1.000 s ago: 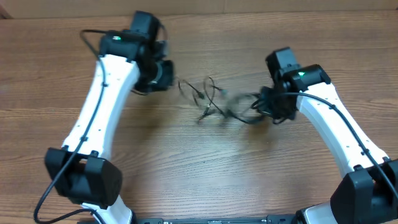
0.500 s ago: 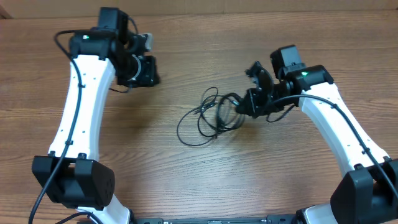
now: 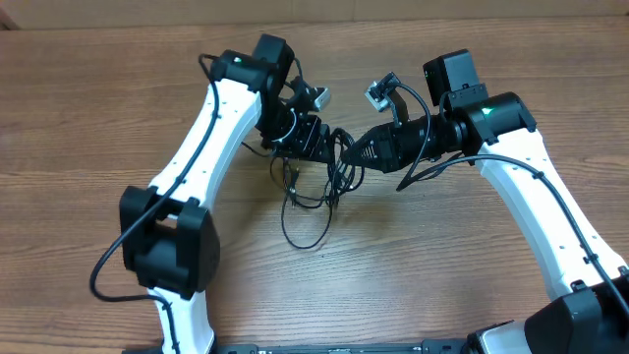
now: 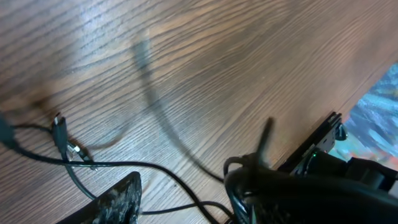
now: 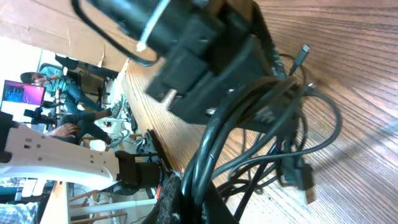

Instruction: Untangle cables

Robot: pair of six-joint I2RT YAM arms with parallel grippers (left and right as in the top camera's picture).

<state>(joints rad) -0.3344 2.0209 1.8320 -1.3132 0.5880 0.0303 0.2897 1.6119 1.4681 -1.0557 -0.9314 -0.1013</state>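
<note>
The cables are hanging as one black tangle from the right gripper above the middle of the table, bunching between the two grippers and trailing a loose loop toward the near edge. The right gripper is clenching a thick bunch of them. In its wrist view the cords are curving up and over from between its fingers, whose tips are showing at the bottom edge. A silver plug tip is sticking out past the bunch.

The left gripper is hovering at the other side of the tangle, touching it or just beside it; from overhead, black is merging with black there. In its wrist view only one finger is showing clearly, with a cord crossing beside it. The other side is blurring into a dark mass, so I cannot tell whether its fingers are released or grasping.
</note>
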